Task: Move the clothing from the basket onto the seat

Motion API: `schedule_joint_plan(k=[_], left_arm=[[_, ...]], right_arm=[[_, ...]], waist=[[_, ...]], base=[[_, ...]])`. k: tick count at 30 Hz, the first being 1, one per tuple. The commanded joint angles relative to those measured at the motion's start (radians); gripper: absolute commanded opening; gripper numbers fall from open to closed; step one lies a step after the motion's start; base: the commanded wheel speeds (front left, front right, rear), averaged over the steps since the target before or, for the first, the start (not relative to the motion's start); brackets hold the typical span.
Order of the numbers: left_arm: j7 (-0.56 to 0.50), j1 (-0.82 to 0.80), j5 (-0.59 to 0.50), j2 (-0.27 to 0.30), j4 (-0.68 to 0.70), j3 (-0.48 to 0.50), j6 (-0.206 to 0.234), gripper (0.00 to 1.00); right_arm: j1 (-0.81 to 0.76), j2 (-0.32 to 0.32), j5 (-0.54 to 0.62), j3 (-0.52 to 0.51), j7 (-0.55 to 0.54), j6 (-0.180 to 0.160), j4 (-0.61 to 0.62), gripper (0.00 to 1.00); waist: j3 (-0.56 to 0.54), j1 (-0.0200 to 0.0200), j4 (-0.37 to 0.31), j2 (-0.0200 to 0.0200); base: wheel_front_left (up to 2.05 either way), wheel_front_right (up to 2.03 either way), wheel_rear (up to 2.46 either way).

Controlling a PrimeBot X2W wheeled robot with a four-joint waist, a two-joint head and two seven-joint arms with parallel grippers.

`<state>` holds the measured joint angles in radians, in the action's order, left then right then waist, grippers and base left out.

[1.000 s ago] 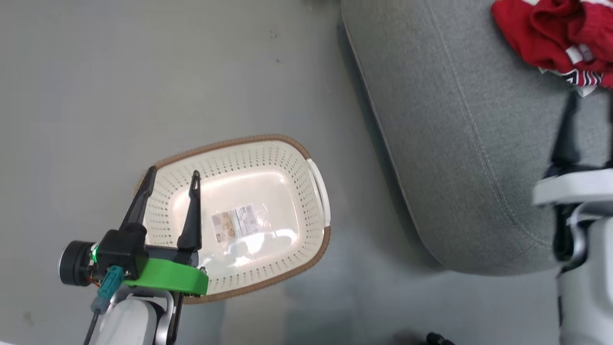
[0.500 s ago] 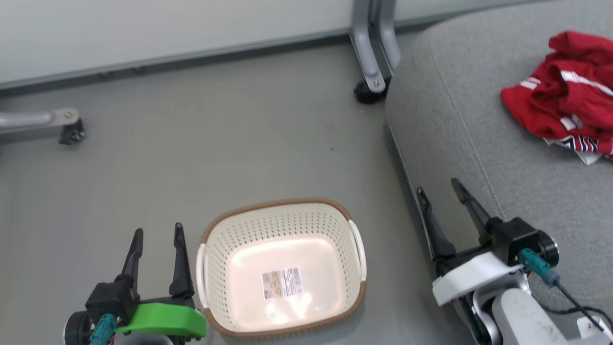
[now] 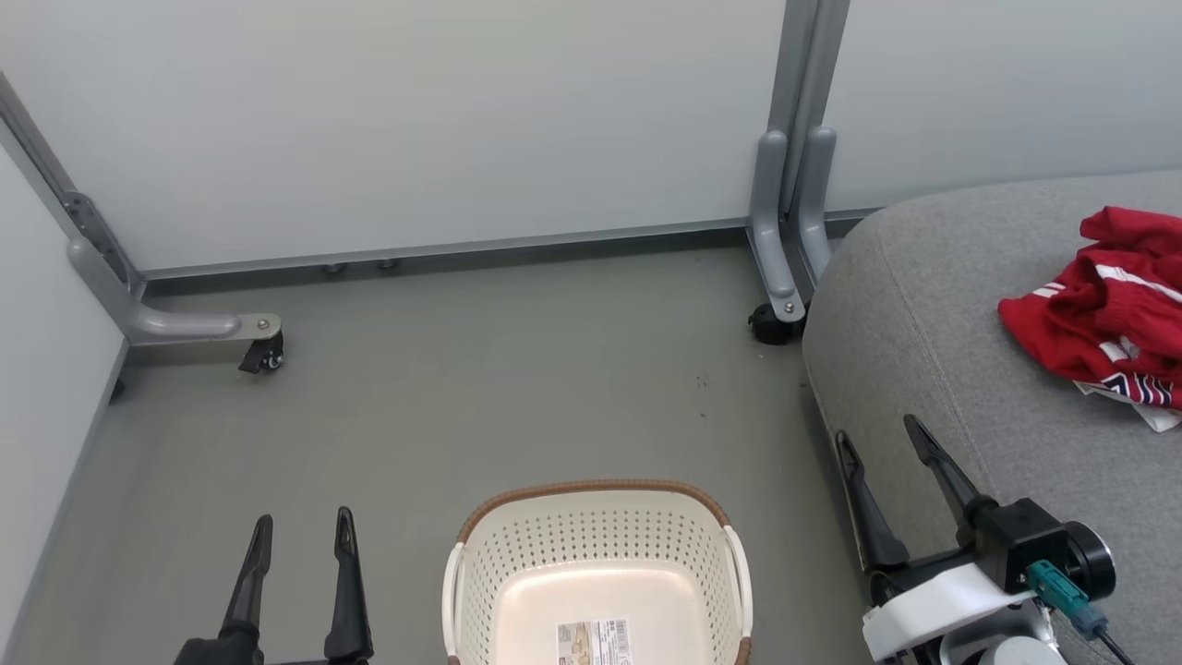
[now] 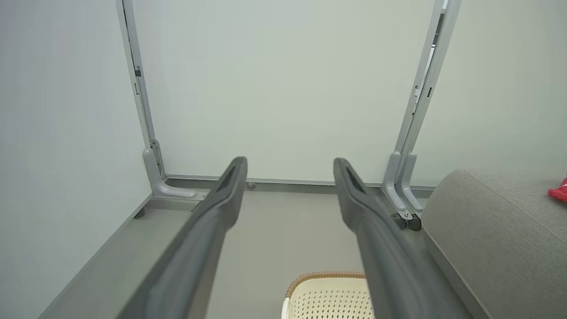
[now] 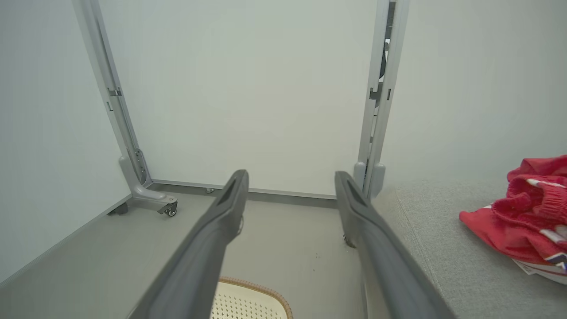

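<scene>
**Figure.** Head and wrist views of the work area.

(a) The seat [image 3: 923, 305], a broad grey fabric cushion with a stitched seam, stands to the robot's right on the floor, against a pale partition.

(b) The basket [image 3: 591, 487] stands upright on the floor beside the seat. The visible part of its inside bears a label [image 3: 594, 640] and no garment.

(c) The clothing [image 3: 1099, 314] lies in a crumpled red heap on the seat, well apart from the basket, so the transfer appears still to be done. The fabric is judged light, soft and limp: it will drape and trail rather than keep its shape, and a thin single layer may slide from smooth fingers. The best hold is probably a raised, bunched fold near the top of the heap, gathering several layers, not the white tag at its lower edge.

(d) The left gripper [image 3: 303, 519] hangs over the floor to the left of the basket, and the right gripper [image 3: 877, 430] hangs at the near edge of the seat. Both have their fingers spread, grasping nothing.
</scene>
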<state>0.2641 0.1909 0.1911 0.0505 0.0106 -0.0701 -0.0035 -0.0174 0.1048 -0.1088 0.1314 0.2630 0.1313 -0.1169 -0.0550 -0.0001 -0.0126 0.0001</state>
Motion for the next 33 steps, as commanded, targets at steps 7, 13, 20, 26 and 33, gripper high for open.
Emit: schedule_joint_plan(k=[7, 13, 20, 26, 33], left_arm=[[0.0, 0.034, -0.033, 0.001, -0.029, -0.016, 0.007, 1.0], [0.0, 0.032, -0.038, 0.0, -0.043, -0.019, 0.009, 1.0], [0.0, 0.027, -0.025, 0.0, -0.047, -0.025, 0.011, 1.0], [0.0, 0.027, -0.023, -0.001, -0.071, -0.028, 0.011, 0.0], [-0.023, 0.005, 0.093, 0.003, -0.094, -0.019, 0.002, 0.0]], right_arm=[[-0.064, -0.025, 0.017, -0.034, 0.003, -0.001, 0.011, 1.0], [-0.08, -0.039, 0.023, -0.04, 0.003, -0.001, 0.005, 1.0], [-0.086, -0.044, 0.027, -0.042, 0.003, -0.001, 0.002, 1.0], [-0.084, -0.047, 0.021, -0.041, 0.0, 0.0, -0.015, 0.0], [-0.077, -0.045, -0.1, -0.048, -0.023, 0.0, -0.032, 0.0]], waist=[[-0.044, 0.0001, 0.036, -0.0001], [-0.048, 0.0001, 0.038, -0.0001], [-0.048, 0.0001, 0.036, -0.0001], [-0.05, 0.0001, 0.038, -0.0001], [-0.045, 0.0001, 0.037, -0.0001]], base=[[0.0, 0.0, 0.0], [0.0, 0.0, 0.0], [0.0, 0.0, 0.0], [0.0, 0.0, 0.0], [0.0, 0.0, 0.0]])
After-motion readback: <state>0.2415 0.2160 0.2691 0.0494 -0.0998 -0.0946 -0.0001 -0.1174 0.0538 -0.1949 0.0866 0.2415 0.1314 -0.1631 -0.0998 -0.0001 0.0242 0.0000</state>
